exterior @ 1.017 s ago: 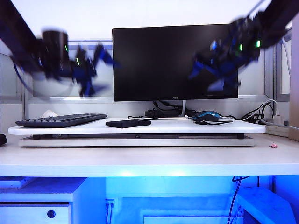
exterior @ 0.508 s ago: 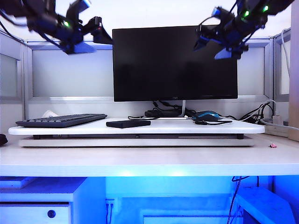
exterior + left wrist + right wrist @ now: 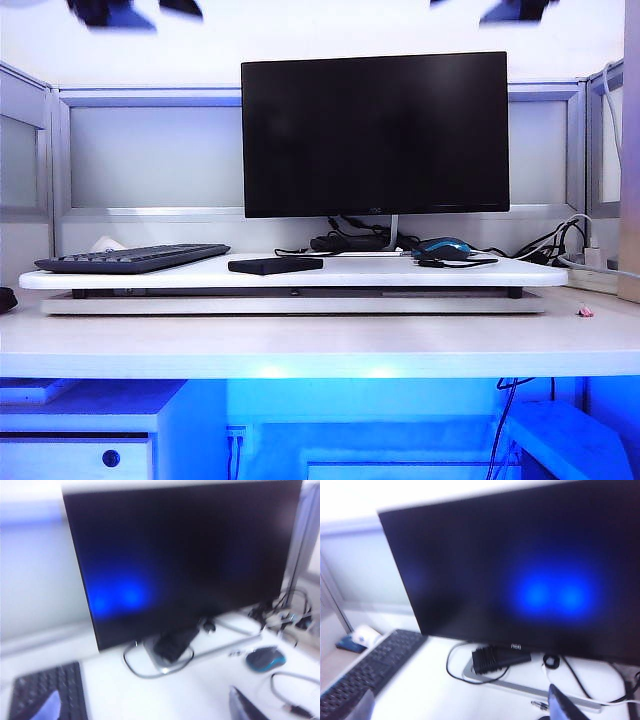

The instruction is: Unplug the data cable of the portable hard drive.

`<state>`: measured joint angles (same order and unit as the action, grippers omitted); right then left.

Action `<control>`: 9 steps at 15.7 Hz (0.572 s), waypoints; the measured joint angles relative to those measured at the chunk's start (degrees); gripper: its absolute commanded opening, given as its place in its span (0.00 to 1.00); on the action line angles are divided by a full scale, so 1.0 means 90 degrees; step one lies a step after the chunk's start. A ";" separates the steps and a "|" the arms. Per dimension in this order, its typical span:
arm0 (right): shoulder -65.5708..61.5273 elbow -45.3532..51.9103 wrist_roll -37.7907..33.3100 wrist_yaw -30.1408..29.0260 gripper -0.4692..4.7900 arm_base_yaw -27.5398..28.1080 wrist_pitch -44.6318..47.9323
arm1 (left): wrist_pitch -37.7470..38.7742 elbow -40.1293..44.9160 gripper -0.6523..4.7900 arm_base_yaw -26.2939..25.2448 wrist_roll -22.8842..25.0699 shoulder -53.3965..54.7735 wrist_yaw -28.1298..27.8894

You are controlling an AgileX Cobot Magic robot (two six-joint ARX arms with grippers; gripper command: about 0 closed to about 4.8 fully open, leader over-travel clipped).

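Both hands have gone up and nearly out of sight since a moment ago. The left hand (image 3: 135, 10) is now only a dark blur at the top edge of the exterior view, over the left of the worktop, where half a second back it hung beside the upper left corner of the monitor. The right hand (image 3: 505, 10) is likewise a smear at the top edge on the right, having risen from beside the monitor's upper right corner. Each is released and carries nothing; in the wrist views only the spread fingertips (image 3: 247, 707) of the left and the fingertips (image 3: 562, 705) of the right show, well apart.

Below them the monitor (image 3: 375, 135) stands dark, unchanged. The portable hard drive (image 3: 275, 265) lies flat on the white worktop (image 3: 300, 278) in front of the monitor's left part, just right of the keyboard (image 3: 130, 258), where it lay before. The data cable (image 3: 455, 263) lies apart from the drive, in front of the blue mouse (image 3: 442, 247), its thin black line running along the worktop. Nothing on the worktop has shifted.
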<state>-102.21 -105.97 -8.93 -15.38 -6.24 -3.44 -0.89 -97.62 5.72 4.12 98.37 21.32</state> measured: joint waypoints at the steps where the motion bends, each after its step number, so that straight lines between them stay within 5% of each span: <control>1: 0.0231 0.0000 0.0002 0.0007 1.00 -0.0012 -0.0163 | 0.0146 0.0000 1.00 0.0000 0.0007 -0.0296 -0.0095; 9: 0.1596 0.0000 0.0131 0.0024 1.00 -0.0138 -0.1258 | 0.1751 0.0000 1.00 -0.0005 -0.0005 -0.2101 -0.0107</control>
<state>-87.85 -105.97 -7.75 -15.16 -7.49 -14.76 14.87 -97.62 5.67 4.08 79.46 20.36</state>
